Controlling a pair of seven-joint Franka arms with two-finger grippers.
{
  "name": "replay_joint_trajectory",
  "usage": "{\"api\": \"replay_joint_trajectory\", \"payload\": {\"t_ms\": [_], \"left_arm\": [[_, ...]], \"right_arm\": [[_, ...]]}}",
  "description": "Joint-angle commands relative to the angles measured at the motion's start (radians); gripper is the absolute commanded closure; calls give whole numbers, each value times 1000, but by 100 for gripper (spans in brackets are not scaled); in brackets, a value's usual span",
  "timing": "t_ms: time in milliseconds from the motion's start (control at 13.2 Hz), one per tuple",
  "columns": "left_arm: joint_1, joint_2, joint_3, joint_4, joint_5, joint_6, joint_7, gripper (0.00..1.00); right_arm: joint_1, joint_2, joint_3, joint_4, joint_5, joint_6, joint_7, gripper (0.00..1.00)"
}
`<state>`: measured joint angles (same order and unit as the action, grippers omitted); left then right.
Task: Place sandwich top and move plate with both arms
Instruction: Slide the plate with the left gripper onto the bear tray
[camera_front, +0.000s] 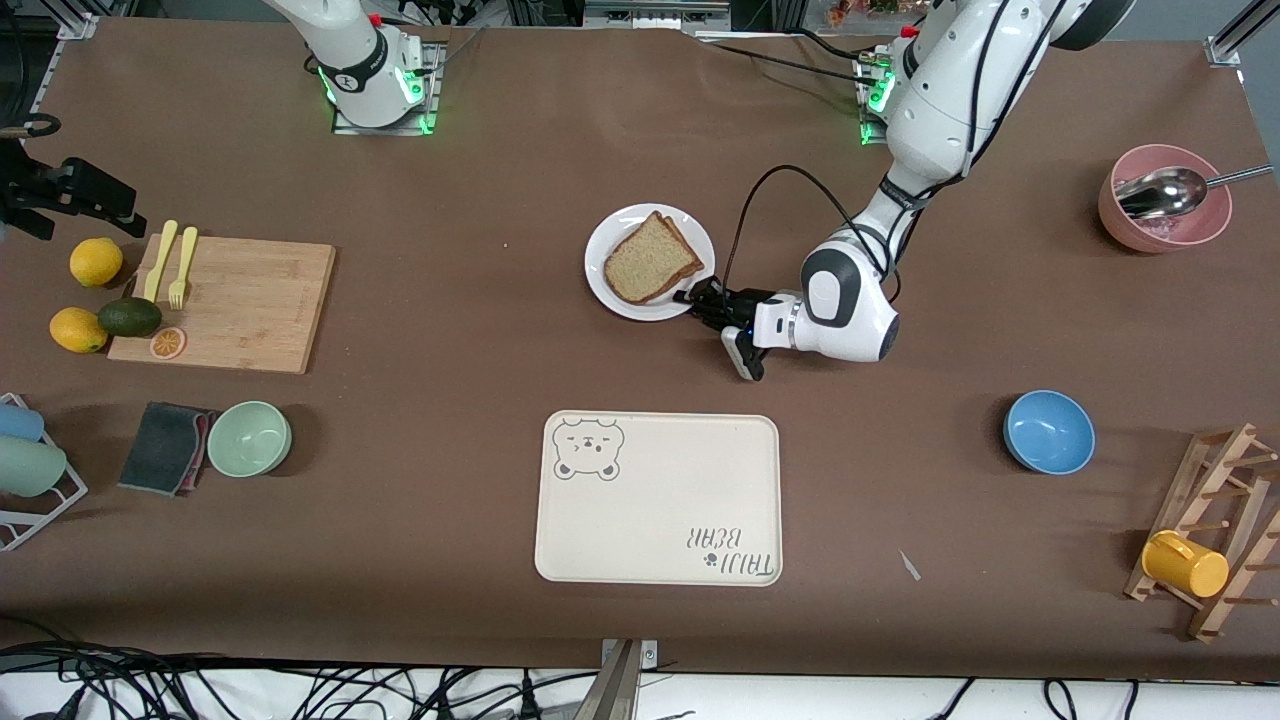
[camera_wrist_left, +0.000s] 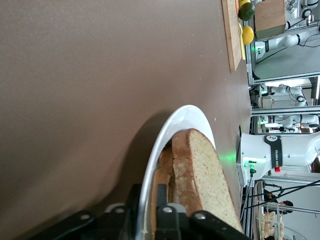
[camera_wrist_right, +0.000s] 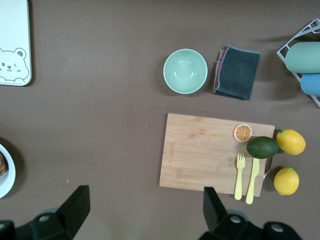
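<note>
- Sandwich top (camera_front: 650, 262) already lies on the slice beneath it, on the plate (camera_front: 610, 295), which sits farther from the front camera than the bear-print tray (camera_front: 660, 500).
- Our left gripper (camera_front: 697, 298) is clamped on the plate's rim at the edge toward the left arm's end of the table; the left wrist view shows the rim between its fingers (camera_wrist_left: 162, 200).
- Our right gripper (camera_wrist_right: 142, 207) waits with jaws apart, high over the table near the cutting board (camera_front: 235, 300), well apart from the plate, so we judge it must reach the rim toward its own end.

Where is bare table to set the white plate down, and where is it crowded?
Bare brown table lies between the round white plate, the bamboo cutting board and the cream bear-print tray; more lies between tray and blue bowl. Crowded: around the board, where lemons, avocado and green bowl cluster.
</note>
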<state>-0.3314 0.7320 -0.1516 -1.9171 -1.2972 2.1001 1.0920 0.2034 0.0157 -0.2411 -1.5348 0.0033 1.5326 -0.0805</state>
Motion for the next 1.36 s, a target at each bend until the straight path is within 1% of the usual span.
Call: {"api": "replay_joint_trajectory", "payload": {"t_ms": [0, 303, 910, 1061, 1289], "left_arm": [[-6, -6, 3, -16, -24, 6, 32, 99], [-3, -10, 1, -16, -24, 5, 32, 100], [24, -57, -2, 6, -39, -9, 9, 100], [32, -60, 0, 42, -39, -11, -32, 100], [49, -45, 0, 140, -40, -9, -107, 100]], "right_arm": [[4, 24, -3, 45, -5, -28, -4, 0], [1, 24, -4, 45, -3, -29, -4, 0], [-4, 23, -6, 45, -2, -31, -5, 0], [-4, 23, -6, 45, -2, -57, -5, 0], [2, 23, -4, 47, -3, -51, -4, 0]]}}
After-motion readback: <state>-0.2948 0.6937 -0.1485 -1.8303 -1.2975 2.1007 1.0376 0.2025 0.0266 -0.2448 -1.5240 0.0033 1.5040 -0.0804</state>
